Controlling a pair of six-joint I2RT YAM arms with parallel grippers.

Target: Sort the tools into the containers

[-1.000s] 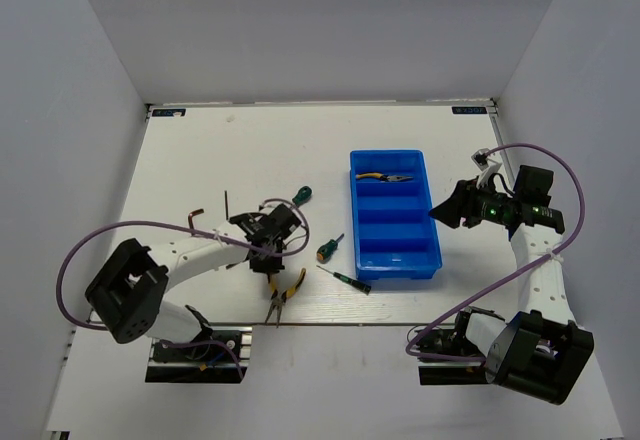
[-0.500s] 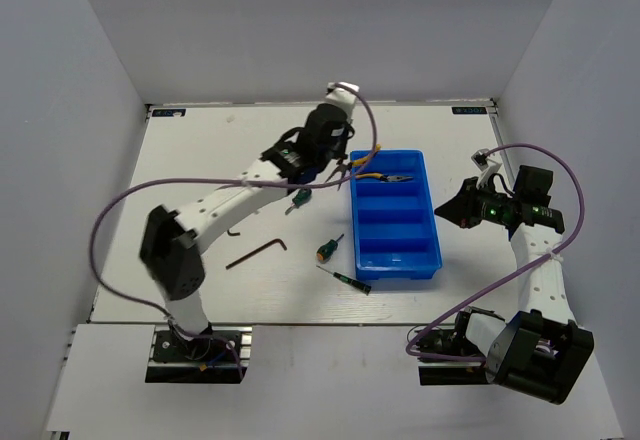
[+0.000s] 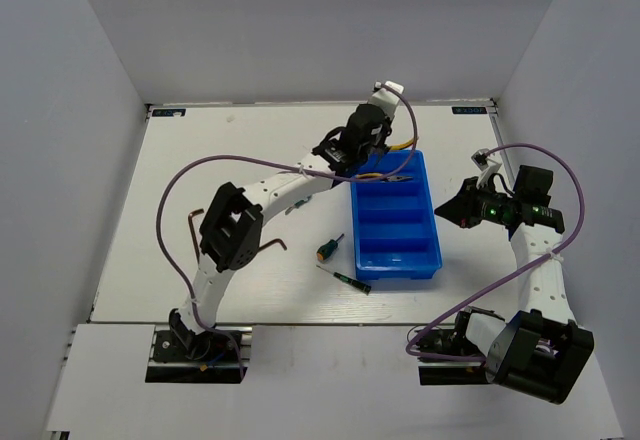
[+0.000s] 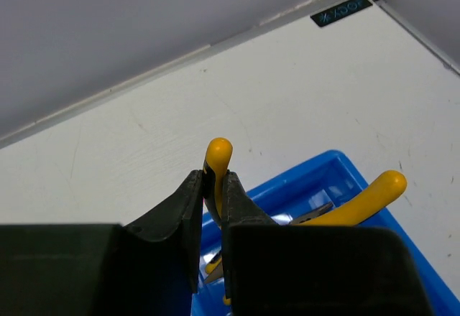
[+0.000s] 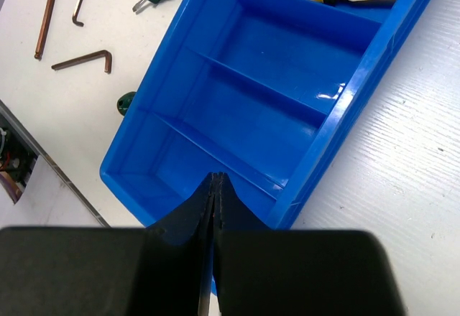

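Left pincer is pinching yellow pliers, apparently over the tray's far end; right pincer is hanging pressed together.

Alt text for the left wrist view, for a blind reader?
The left gripper is shut on a yellow pliers handle, above the end of the blue tray. A second yellow handle shows to its right; white table and grey wall lie behind.
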